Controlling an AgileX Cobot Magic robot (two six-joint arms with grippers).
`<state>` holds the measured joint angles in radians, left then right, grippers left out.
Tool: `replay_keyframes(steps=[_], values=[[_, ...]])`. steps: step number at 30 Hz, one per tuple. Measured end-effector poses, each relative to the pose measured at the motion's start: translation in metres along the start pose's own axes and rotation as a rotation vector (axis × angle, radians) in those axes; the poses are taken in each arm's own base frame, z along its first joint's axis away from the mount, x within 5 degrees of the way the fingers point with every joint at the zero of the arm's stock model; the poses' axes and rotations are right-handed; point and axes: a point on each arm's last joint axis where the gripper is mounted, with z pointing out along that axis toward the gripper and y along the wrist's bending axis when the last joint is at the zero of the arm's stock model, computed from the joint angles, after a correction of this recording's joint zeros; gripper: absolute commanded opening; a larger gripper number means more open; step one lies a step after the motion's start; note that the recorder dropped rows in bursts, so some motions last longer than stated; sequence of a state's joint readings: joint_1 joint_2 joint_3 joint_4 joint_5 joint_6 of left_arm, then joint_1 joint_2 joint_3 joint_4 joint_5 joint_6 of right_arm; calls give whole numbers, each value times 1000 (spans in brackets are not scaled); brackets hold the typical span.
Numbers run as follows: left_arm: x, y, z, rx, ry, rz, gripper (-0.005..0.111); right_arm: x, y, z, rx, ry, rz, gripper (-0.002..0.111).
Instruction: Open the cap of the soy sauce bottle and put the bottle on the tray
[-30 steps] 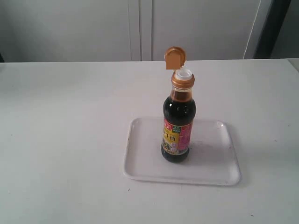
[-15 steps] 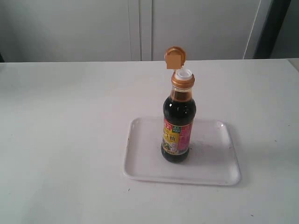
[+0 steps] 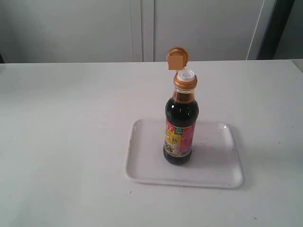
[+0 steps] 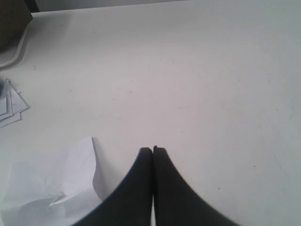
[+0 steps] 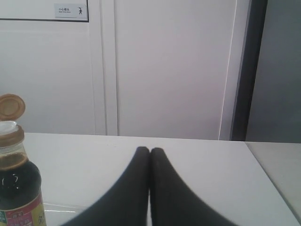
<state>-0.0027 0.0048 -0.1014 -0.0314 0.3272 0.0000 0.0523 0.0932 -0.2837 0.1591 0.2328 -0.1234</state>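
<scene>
Bottle (image 3: 180, 126) stands upright on tray (image 3: 142, 165), cap (image 3: 177, 58) flipped open. Left gripper (image 4: 153, 150) and right gripper (image 5: 149, 150) both closed, empty, well clear of bottle.

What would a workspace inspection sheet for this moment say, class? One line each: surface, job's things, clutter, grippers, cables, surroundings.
Surface: white table, bare around the tray.
Job's things: soy sauce bottle upright on the tray; cap flipped open, white spout showing.
Clutter: crumpled paper and loose sheets in the left wrist view.
Grippers: left gripper and right gripper shut, holding nothing.
Cables: none in view.
Surroundings: white cabinet doors behind the table.
</scene>
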Motion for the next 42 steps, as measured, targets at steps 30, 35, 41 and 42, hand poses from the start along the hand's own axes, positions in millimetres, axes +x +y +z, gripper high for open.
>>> replay_keyframes(steps=[30, 35, 41, 42], values=[[21, -1, 13, 5, 5, -33, 0, 0, 0, 0, 0, 0, 0, 0], [21, -1, 13, 5, 5, -33, 0, 0, 0, 0, 0, 0, 0, 0], [21, -1, 13, 5, 5, -33, 0, 0, 0, 0, 0, 0, 0, 0], [21, -1, 13, 5, 5, -33, 0, 0, 0, 0, 0, 0, 0, 0]])
